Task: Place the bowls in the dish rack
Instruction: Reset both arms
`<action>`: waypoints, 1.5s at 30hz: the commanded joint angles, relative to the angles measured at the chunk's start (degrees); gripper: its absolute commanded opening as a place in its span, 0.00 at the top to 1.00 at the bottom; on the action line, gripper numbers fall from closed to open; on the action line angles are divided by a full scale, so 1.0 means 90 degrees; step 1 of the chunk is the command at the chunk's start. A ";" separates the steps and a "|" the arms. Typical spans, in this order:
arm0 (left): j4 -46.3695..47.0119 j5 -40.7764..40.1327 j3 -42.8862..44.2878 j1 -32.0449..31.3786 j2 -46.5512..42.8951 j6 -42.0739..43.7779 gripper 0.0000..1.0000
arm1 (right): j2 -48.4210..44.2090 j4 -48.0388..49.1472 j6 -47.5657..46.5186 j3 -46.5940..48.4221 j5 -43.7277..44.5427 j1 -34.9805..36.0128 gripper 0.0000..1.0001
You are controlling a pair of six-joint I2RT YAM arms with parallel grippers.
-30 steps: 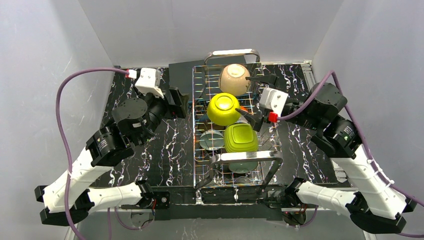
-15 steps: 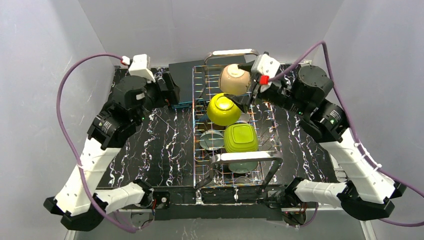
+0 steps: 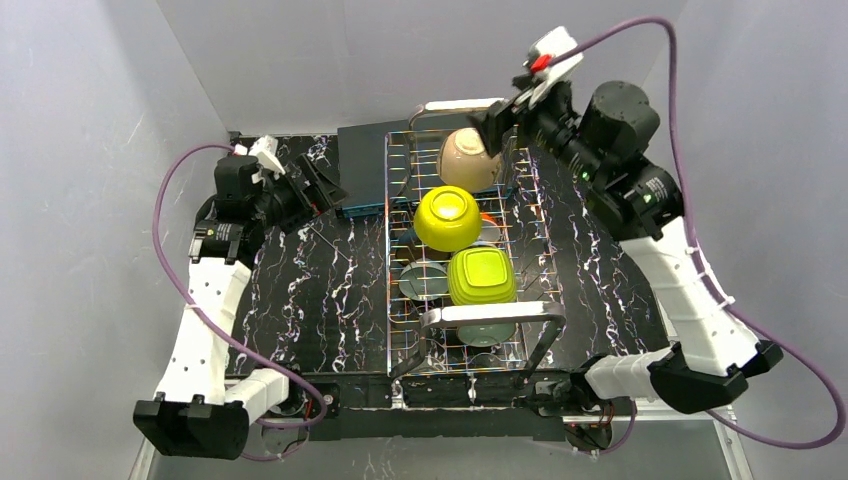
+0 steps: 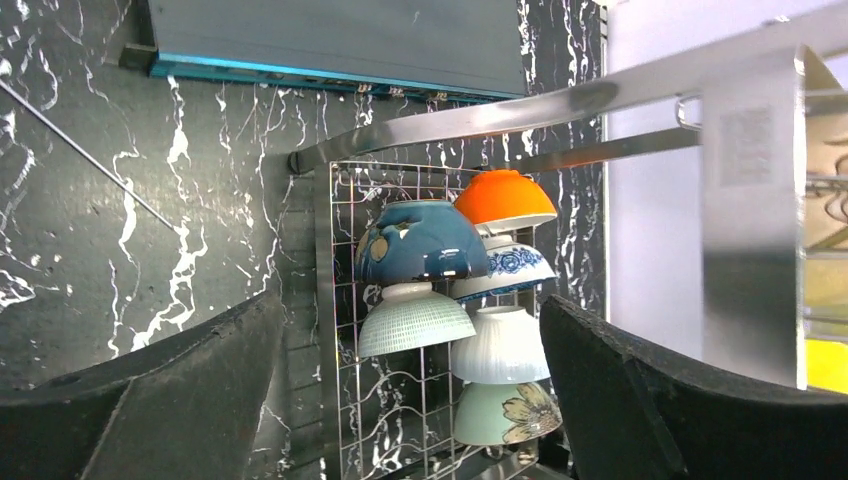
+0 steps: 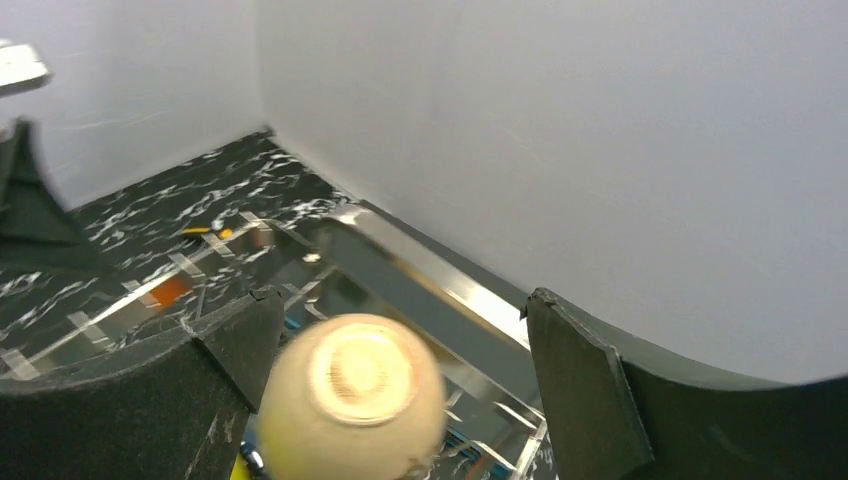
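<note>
1. Top external: the dish rack [image 3: 388,262] stands on the black marbled table [image 3: 320,300], long axis running near to far. From far to near it holds a beige bowl [image 3: 468,160], a lime-yellow round bowl [image 3: 447,218], a lime squarish bowl [image 3: 481,277] and a pale green bowl [image 3: 487,333] under the near handle [image 3: 490,313]. The right gripper [image 3: 492,125] hangs above the beige bowl by the far handle [image 3: 465,103], jaws spread wide and holding nothing. The left gripper [image 3: 322,192], equally wide and empty, sits left of the rack, beside a dark-teal box [image 3: 362,150]. Walls close three sides, and the rack's right wall runs well in from the table edge.
2. Left wrist: only this view shows the lower bowls against the wire grid. They are an orange bowl [image 4: 500,197], a dark blue bowl [image 4: 420,243], a blue-patterned bowl [image 4: 508,268], two ribbed pale ones and a flowered mint bowl [image 4: 500,413]. The dark fingers [image 4: 160,400] stand far apart, clear of everything.
3. Right wrist: the beige bowl is blurred, with its foot ring towards the camera. It lies below and between the fingers, touching neither. The steel handle bar and the white wall are close behind.
</note>
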 commanded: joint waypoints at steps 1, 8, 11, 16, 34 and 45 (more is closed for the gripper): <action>0.0698 0.1440 -0.0549 0.0661 -0.0222 -0.0454 0.02 | 0.0088 0.0799 0.1354 -0.0029 -0.0591 -0.1395 0.01; 0.1345 0.1664 -0.1369 0.1287 -0.0640 -0.0252 0.02 | 0.0053 0.1823 0.3478 -0.1338 -0.1530 -0.3875 0.01; 0.1460 0.1427 -0.1547 0.1299 -0.0790 -0.0015 0.02 | -0.0306 0.2567 0.4208 -0.2486 -0.1544 -0.4692 0.01; 0.1833 0.1048 -0.1853 0.1296 -0.1023 0.0327 0.02 | -0.1030 0.2480 0.3817 -0.3858 -0.0050 -0.4903 0.01; 0.4291 -0.2759 -0.5100 0.1299 -0.1903 0.0449 0.02 | -0.3621 0.6408 0.2627 -1.0915 0.2304 -0.4901 0.01; 0.6579 -0.4170 -0.6384 0.1172 -0.1053 0.1127 0.02 | -0.1147 0.8842 0.2196 -1.1097 0.1420 -0.4883 0.01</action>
